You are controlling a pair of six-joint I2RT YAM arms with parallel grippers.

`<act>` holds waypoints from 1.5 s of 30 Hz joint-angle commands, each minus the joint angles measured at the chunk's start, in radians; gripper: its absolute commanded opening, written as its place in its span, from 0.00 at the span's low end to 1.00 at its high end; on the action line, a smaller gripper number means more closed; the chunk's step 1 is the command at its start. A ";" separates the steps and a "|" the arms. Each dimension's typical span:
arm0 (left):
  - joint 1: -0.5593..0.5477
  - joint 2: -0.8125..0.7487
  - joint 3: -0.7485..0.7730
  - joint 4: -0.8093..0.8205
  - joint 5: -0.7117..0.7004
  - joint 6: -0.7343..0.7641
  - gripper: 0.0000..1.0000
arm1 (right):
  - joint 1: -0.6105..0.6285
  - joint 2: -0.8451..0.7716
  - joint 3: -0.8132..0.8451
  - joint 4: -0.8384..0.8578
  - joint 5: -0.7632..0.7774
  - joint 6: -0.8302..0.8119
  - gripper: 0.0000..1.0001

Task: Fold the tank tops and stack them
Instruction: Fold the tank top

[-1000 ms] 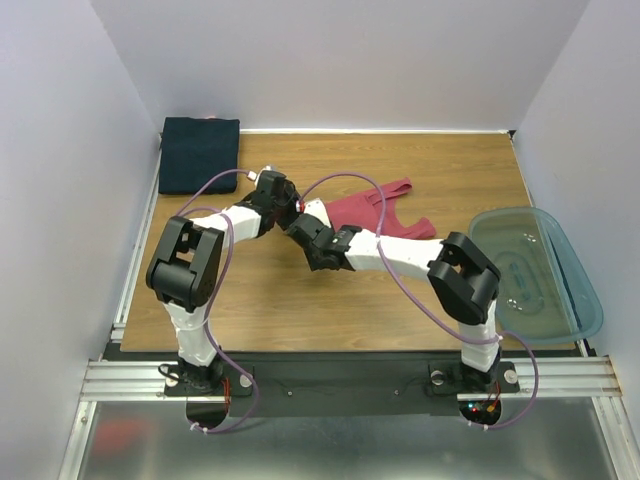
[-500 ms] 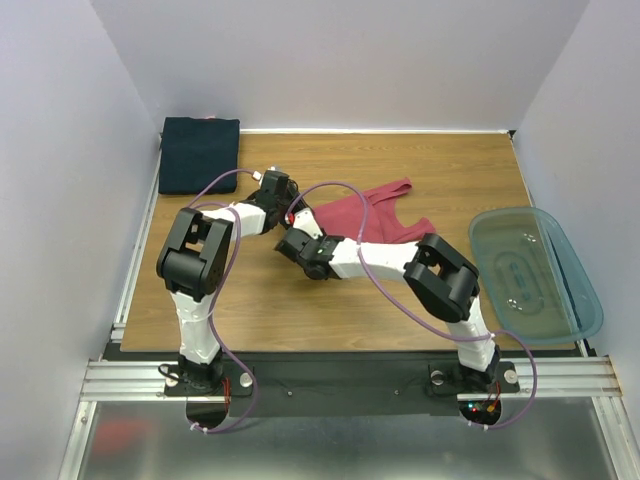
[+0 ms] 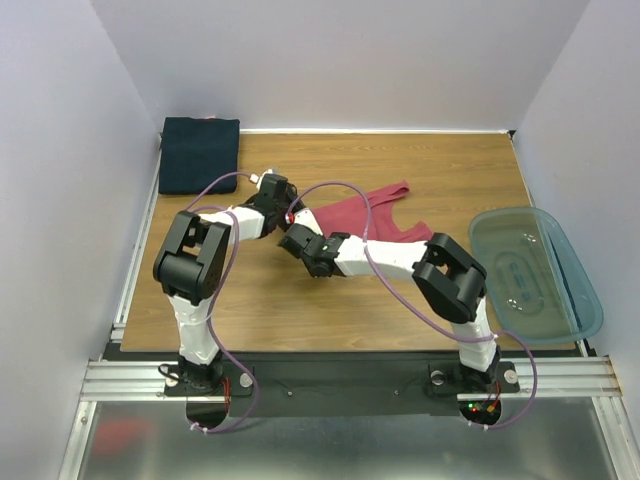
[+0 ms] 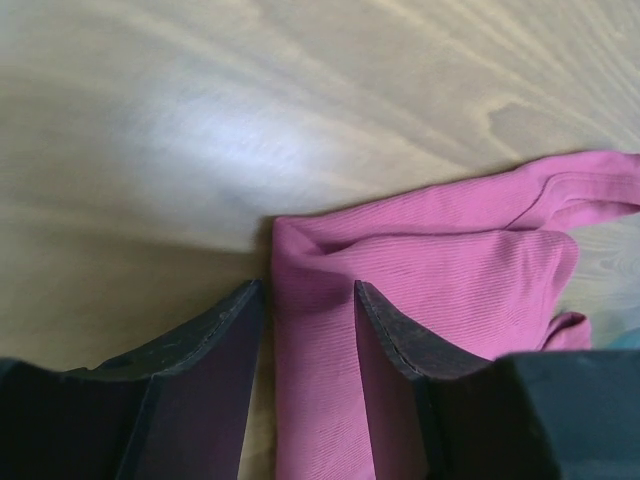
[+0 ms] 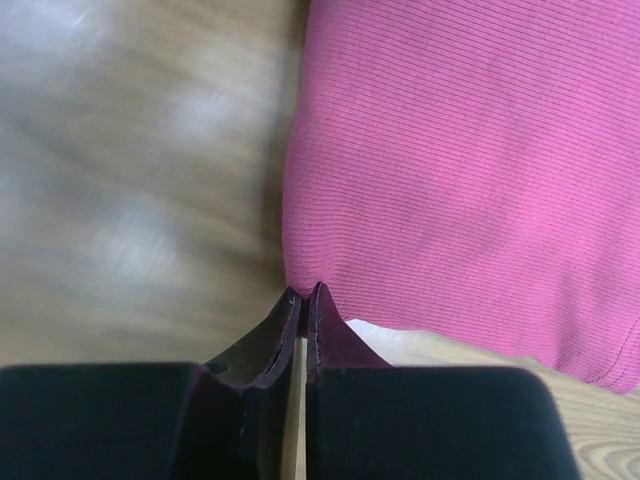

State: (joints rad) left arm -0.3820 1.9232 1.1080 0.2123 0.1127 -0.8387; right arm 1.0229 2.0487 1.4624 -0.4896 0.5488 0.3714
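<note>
The rose-red tank top (image 3: 375, 215) lies mid-worktop (image 3: 400, 295), the navy tank top (image 3: 198, 155) at the far-left corner. The left pincer (image 4: 306, 288) stands apart astride the rose-red edge; the right pincer (image 5: 303, 292) is pressed together at its corner.

A wooden table (image 3: 330, 310) stands inside 3 plain white walls (image 3: 340, 60). 1 translucent blue-green plastic tub (image 3: 590, 300) sits upright at the table's right edge. Along the table's near side run silver metal rails (image 3: 130, 378).
</note>
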 commanded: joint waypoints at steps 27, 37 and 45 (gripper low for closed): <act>0.031 -0.147 -0.352 0.160 0.001 -0.083 0.44 | -0.001 -0.134 -0.027 0.046 -0.273 0.035 0.00; 0.072 -0.257 -0.324 0.027 -0.135 -0.051 0.00 | 0.000 -0.107 0.036 0.057 -0.398 0.075 0.00; 0.173 -0.506 -0.283 -0.175 -0.261 0.013 0.00 | 0.028 -0.052 0.203 0.095 -0.599 0.144 0.00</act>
State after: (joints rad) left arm -0.2512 1.5391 0.7811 0.1593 -0.0406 -0.8875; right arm 1.0264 1.9774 1.5711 -0.4595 0.0792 0.4641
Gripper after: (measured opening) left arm 0.033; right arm 0.057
